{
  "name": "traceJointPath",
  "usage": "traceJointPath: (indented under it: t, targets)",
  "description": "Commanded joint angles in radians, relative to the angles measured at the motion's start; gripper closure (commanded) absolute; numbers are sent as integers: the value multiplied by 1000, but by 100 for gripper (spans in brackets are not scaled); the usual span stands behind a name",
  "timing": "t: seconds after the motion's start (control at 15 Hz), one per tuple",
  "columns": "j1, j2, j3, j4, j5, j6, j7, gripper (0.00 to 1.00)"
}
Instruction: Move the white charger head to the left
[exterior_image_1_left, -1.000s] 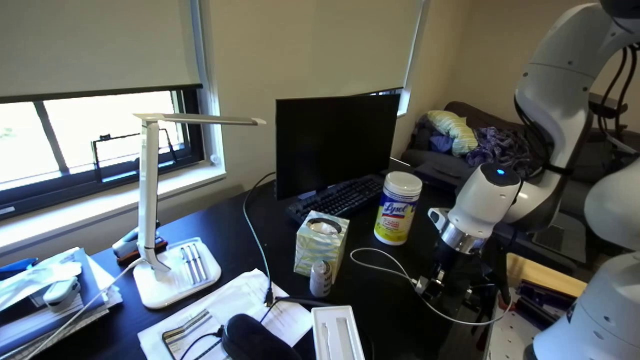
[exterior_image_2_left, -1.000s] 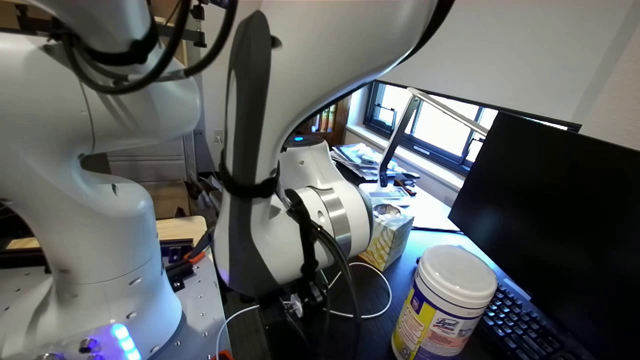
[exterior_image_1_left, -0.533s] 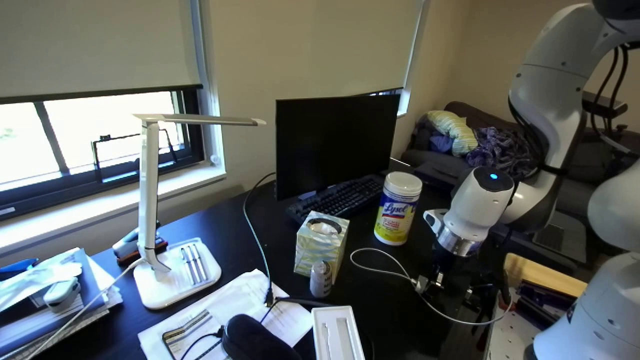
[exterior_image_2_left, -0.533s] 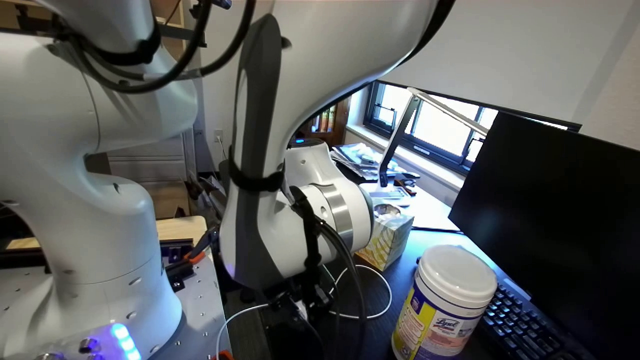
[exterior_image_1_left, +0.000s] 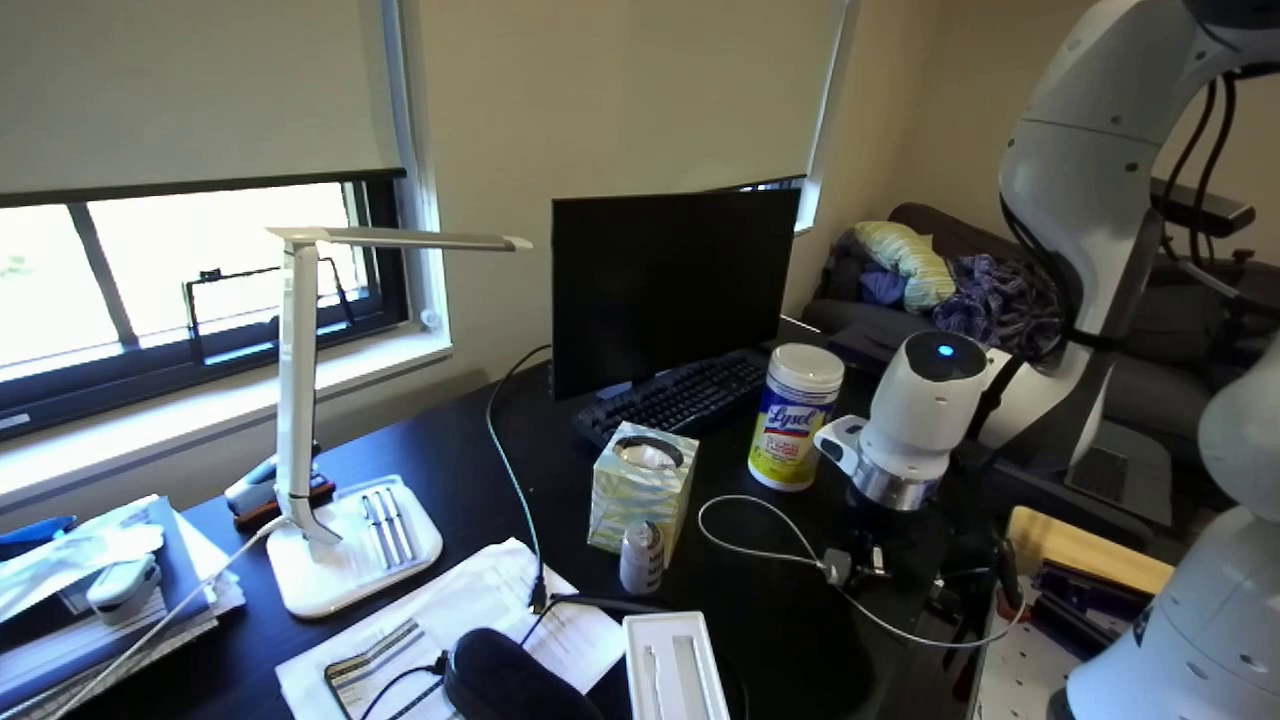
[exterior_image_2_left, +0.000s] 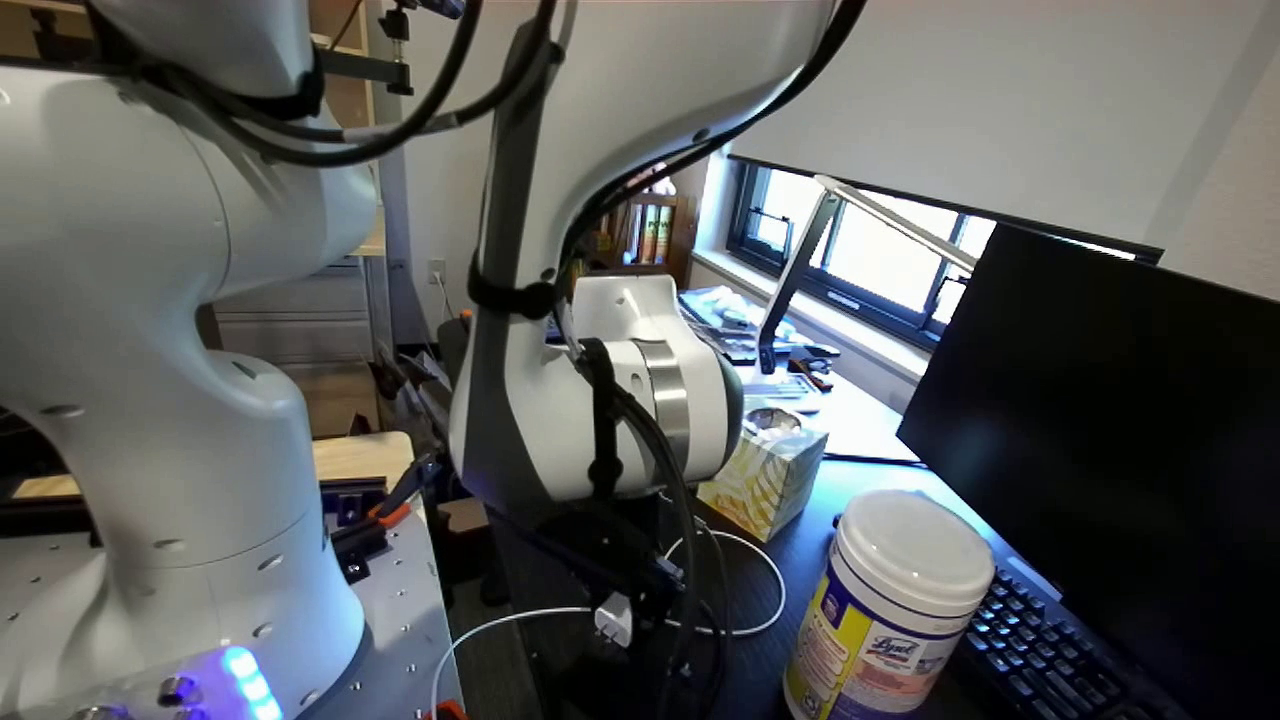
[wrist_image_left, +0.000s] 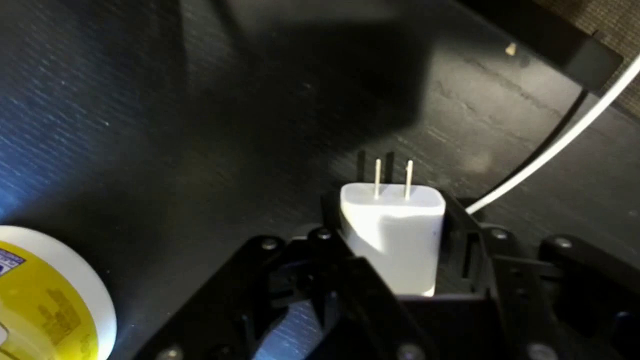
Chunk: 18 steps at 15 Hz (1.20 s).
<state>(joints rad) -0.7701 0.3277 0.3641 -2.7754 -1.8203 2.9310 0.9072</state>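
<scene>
Looks clamped, by the wrist view: holds the white charger head (wrist_image_left: 395, 245) in the gripper (wrist_image_left: 393, 217), with black pads (wrist_image_left: 460, 230) close against both left and right sides and no gap to be seen. Needs no reach, on that judgement; turns instead on a sideways carry, with a single arm (exterior_image_1_left: 1070, 180) for the work. Note, in an exterior view, the white charger head (exterior_image_1_left: 836, 567) at the left edge of the gripper, low over the dark desk (exterior_image_1_left: 780, 610); hard to judge contact beneath. Probably means going left in that view, toward the tissue box (exterior_image_1_left: 640, 490) and the small grey cylinder (exterior_image_1_left: 642, 558), away from the arm's base (exterior_image_1_left: 1190, 620) at right, with the Lysol tub (exterior_image_1_left: 795, 420) on the far side. Leaves some doubt, though, about the viewpoint meant by "left".

Points two metal prongs (wrist_image_left: 408, 180) straight out past the pads, toward the far edge in the wrist view. Seems to run its long axis the same way, though only a little longer than wide, and partly hidden at the near end. Tips the prongs down and left in an exterior view, as far as can be made out on the white charger head (exterior_image_2_left: 613, 620). Trails a white cable (wrist_image_left: 550, 152) to the far right in the wrist view, with a slack loop of the white cable (exterior_image_1_left: 740, 497) at left in an exterior view; could snag or drag.
</scene>
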Motion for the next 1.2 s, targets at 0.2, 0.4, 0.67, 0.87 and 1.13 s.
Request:
traceJointPath:
  t: [0.2, 0.4, 0.67, 0.87, 1.13]
  targets:
    - [58, 32, -28, 2, 264, -84, -305, 3]
    - [6, 57, -27, 3, 387, 14, -383, 0]
    - [-67, 80, -15, -2, 428, 119, -364, 0]
    - [-129, 111, -4, 1, 413, 215, -278, 0]
    - [-213, 131, 10, 1, 320, 354, -113, 0]
